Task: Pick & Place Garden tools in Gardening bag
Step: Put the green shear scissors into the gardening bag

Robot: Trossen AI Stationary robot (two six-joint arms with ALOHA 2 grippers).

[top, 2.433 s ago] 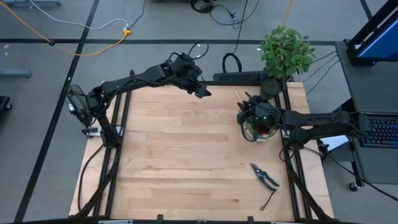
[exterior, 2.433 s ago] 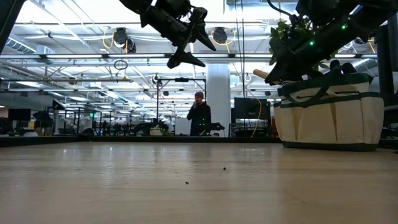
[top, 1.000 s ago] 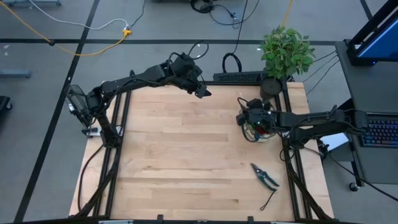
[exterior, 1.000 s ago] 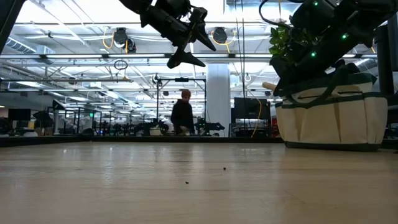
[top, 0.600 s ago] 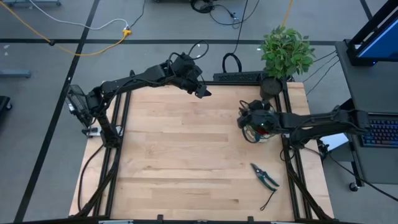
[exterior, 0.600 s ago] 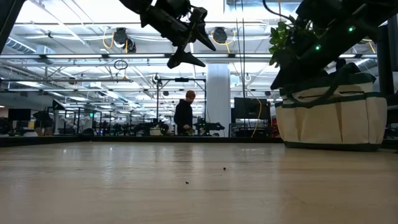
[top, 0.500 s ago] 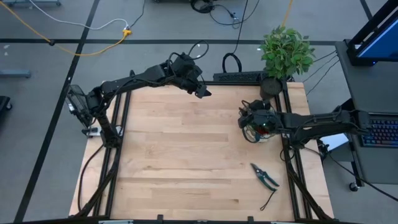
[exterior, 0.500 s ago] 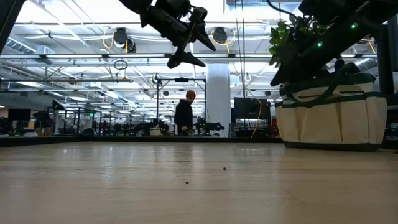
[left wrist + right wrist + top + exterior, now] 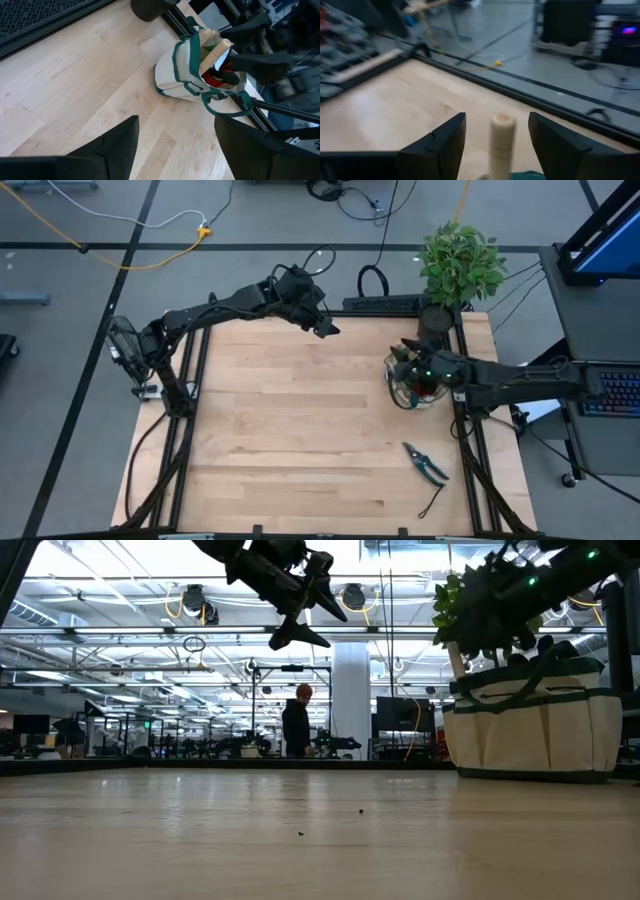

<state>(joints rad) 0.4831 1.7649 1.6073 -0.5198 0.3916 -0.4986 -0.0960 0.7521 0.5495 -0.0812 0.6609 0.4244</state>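
Right gripper point(image 9: 408, 356) hovered over the gardening bag point(image 9: 418, 385) at the far right of the table point(image 9: 290, 430), and from my seat its fingers stood parted with nothing between them; in the right wrist view a wooden handle point(image 9: 502, 137) rose upright in the gap, touching neither finger point(image 9: 442, 145). That handle, as far as I could judge, belonged to a tool already standing in the bag, alongside other handles and something red that showed in the left wrist view point(image 9: 220, 75).

What mattered to me was the pruning shears point(image 9: 426, 463), the only tool I could see lying loose on the wood. They lay well apart from the bag, toward the near edge of the table and still on the right-hand side, so they sat back toward me from the right gripper. Their long axis ran diagonally, one end pointing to the far left, the other to the near right, with a thin dark cord point(image 9: 432, 502) trailing nearer still.

Left gripper point(image 9: 322, 323) hung high at the far edge, fingers apart and empty, much farther from the shears. I judged the right arm the natural one for the pick, and that its wrist would need turning so the fingers crossed the diagonal.
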